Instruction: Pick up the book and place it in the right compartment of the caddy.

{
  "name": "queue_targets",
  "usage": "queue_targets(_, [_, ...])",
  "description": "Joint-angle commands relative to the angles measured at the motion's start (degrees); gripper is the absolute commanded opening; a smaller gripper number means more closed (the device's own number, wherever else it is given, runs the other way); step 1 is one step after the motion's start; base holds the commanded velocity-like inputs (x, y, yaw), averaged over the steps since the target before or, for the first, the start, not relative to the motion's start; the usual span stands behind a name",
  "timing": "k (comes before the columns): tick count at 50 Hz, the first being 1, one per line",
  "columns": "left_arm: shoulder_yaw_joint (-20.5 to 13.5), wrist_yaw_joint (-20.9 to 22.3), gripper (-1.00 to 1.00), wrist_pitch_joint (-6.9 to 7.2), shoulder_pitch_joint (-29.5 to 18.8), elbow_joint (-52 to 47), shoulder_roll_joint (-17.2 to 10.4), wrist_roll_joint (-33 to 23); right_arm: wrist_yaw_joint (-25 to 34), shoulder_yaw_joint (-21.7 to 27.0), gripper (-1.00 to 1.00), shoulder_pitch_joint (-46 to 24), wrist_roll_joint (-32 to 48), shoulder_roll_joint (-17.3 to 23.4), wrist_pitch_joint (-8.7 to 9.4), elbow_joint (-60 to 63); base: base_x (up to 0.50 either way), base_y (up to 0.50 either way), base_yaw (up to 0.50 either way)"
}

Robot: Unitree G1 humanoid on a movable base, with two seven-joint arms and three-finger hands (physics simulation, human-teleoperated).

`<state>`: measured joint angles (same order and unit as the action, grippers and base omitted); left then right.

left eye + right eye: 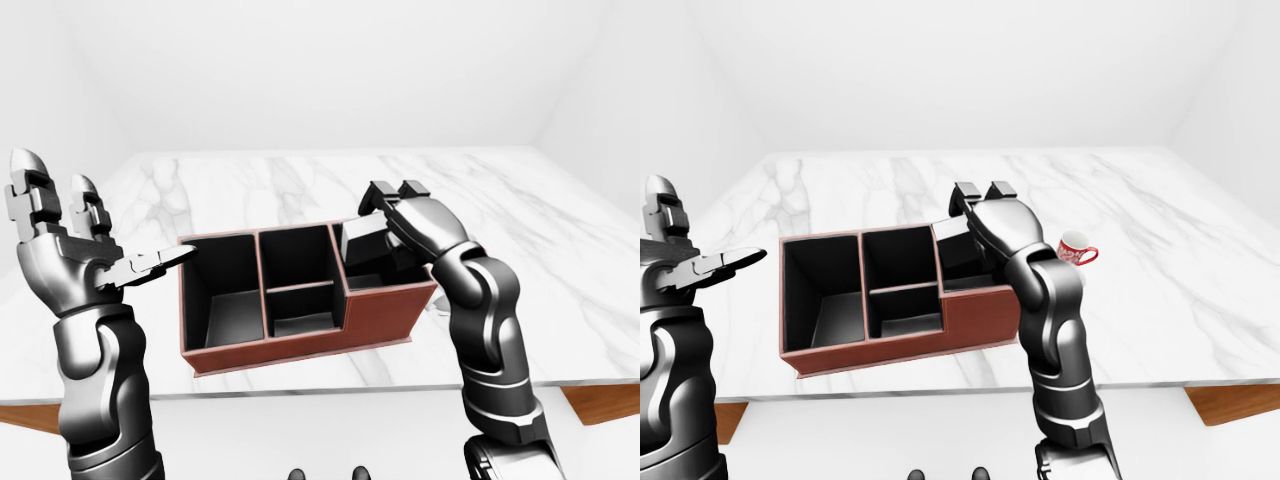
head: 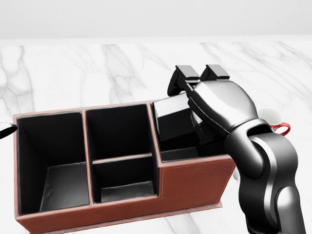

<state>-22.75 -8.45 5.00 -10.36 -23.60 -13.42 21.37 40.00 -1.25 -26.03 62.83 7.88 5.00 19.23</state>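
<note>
book (image 2: pixel 171 119): dark, tilted, partly lowered into caddy's right compartment | caddy (image 2: pixel 195 183): reddish-brown, black-lined, four compartments, set upright on marble worktop (image 2: pixel 97 73)

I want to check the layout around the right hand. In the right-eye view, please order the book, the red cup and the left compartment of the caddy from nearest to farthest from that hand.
1. Book: gripped by the right hand, over the right compartment.
2. Red cup: on the table, right of the hand.
3. Left compartment: at the caddy's far left end.
</note>
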Motion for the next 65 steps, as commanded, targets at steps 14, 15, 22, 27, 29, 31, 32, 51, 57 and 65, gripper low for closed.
queue_targets(14, [0.09,0.01,1.0,0.0,-0.17,0.42,-0.05,-0.05,0.0,0.16,-1.0,2.13,-1.58,-0.33,0.0,-1.18,0.0,0.0,0.0])
queue_targets(15, [0.09,0.03,1.0,0.0,-0.18,0.51,-0.04,-0.06,0.0,0.13,-1.0,2.11,-1.6,-0.37,0.0,-1.16,0.0,0.0,0.0])
queue_targets(22, [0.13,-0.01,1.0,0.0,-0.13,0.35,-0.04,-0.06,0.0,0.23,-1.0,2.65,-2.25,-0.29,0.0,-1.65,0.0,0.0,0.0])
queue_targets(27, [0.12,0.0,1.0,0.0,-0.12,0.38,-0.04,-0.07,0.0,0.16,-1.0,2.92,-2.5,-0.26,0.0,-1.81,0.0,0.0,0.0])
queue_targets(29, [0.17,0.14,1.0,0.0,-0.07,0.77,0.04,-0.21,0.0,0.2,-1.0,2.94,-2.77,-0.24,0.0,-2.17,0.0,0.0,0.0])
queue_targets(31, [0.16,0.17,1.0,0.0,-0.05,0.84,0.05,-0.22,0.0,0.16,-1.0,3.03,-2.81,-0.22,0.0,-2.14,0.0,0.0,0.0])
queue_targets(32, [0.14,0.14,1.0,0.0,-0.04,0.73,0.03,-0.18,0.0,0.11,-1.0,3.07,-2.79,-0.2,0.0,-2.1,0.0,0.0,0.0])
queue_targets(51, [0.25,0.21,1.0,0.0,0.06,0.84,0.16,-0.37,0.0,0.45,1.0,2.3,-2.14,0.31,0.0,-2.2,0.0,0.0,0.0])
queue_targets(57, [0.13,0.17,1.0,0.0,0.03,0.81,0.09,-0.25,0.0,0.36,1.0,2.36,-2.05,0.22,0.0,-2.07,0.0,0.0,0.0])
queue_targets(65, [0.28,0.19,1.0,0.0,0.08,0.77,0.16,-0.37,0.0,0.49,1.0,2.35,-1.97,0.28,0.0,-1.88,0.0,0.0,0.0])
